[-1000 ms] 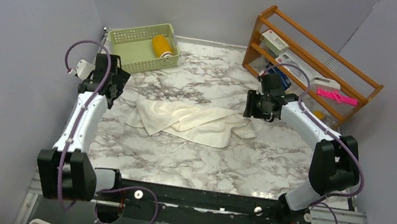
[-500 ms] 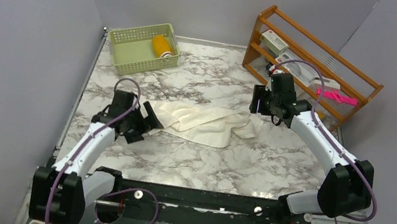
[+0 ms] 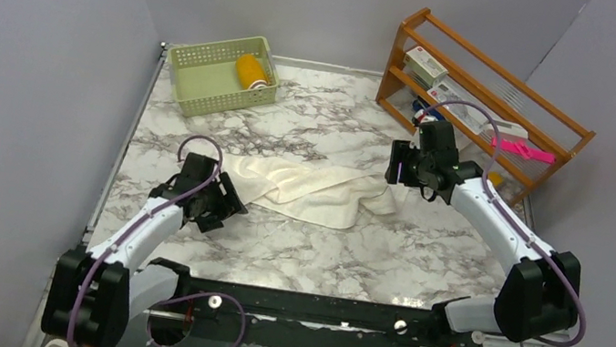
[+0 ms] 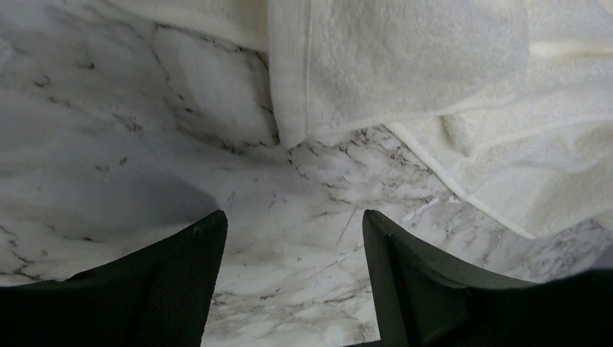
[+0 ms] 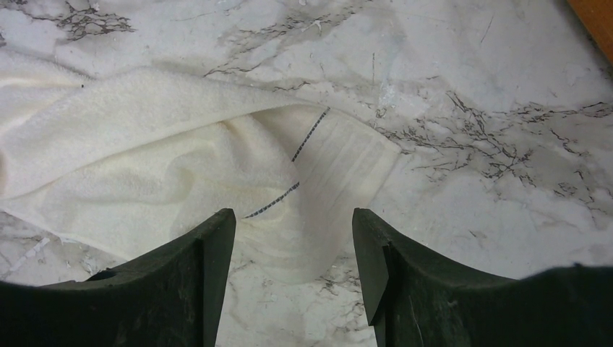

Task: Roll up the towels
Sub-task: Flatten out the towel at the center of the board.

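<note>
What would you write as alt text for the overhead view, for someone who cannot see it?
A crumpled cream-white towel lies unrolled on a marble table, the left claw open at its left end and the right claw open near its right end. Behind, a rolled yellow towel sits in a green basket; a wooden rack stands far right.

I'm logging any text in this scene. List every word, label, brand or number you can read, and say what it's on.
No text can be read in any view.
Boxes in the rack: there is print on them, but it is too small and blurred to read.
Towel: only a dashed stitched line, no letters.
</note>
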### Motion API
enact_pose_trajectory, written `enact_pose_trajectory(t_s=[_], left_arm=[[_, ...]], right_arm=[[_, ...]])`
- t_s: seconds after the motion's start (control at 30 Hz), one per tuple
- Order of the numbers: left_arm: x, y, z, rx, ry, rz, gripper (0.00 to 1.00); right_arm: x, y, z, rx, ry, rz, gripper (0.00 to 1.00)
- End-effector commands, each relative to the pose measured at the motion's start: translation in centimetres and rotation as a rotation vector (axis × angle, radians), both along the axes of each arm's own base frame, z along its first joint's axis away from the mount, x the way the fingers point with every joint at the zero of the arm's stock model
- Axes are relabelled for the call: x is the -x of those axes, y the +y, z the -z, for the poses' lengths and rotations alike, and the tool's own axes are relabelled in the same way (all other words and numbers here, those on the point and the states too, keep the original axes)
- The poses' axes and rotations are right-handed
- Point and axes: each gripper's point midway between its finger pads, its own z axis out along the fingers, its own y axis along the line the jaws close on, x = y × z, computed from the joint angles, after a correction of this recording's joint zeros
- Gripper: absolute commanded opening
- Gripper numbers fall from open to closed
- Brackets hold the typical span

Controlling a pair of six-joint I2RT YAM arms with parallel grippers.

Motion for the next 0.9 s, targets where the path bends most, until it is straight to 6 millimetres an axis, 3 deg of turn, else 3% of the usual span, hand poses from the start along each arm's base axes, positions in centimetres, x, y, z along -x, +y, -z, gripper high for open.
enact_pose_trajectory(t_s=[0.0,0.2,0.43,0.5,0.57,0.73,0.8,0.87], left_arm=[[-3.0,0.6,0.1,-0.072,-0.058,0.025,0.68],[-4.5,1.4,0.5,-0.152,-0.056,0.056,0.57],[-4.6,2.1,2.4,-0.215,0.018,0.101,0.34],[-4.2,2.1,3.3,-0.218,0.045,0.112,0.23],[-4.0,2.2,4.0,-0.223,0.064,0.118,0.02],[-3.7,1.8,4.6,-0.206,0.082,0.136,0.0],[-4.2,1.7,3.7,-0.201,0.054,0.144,0.0],[-5.4,1.8,1.5,-0.21,0.001,0.137,0.0]], right_arm=[[0.0,0.3,-1.3,-0.025,-0.043,-0.022,0.61],[0.1,0.3,-1.6,-0.032,-0.051,-0.022,0.61],[0.5,0.2,-1.8,-0.034,-0.063,-0.026,0.61],[0.6,0.0,-1.8,-0.033,-0.066,-0.023,0.61],[0.7,0.0,-1.7,-0.033,-0.068,-0.024,0.61],[0.7,-0.2,-1.4,-0.031,-0.065,-0.003,0.62],[0.5,-0.4,-1.0,-0.044,-0.052,0.026,0.64],[0.2,-0.8,-0.1,-0.066,-0.015,0.054,0.64]])
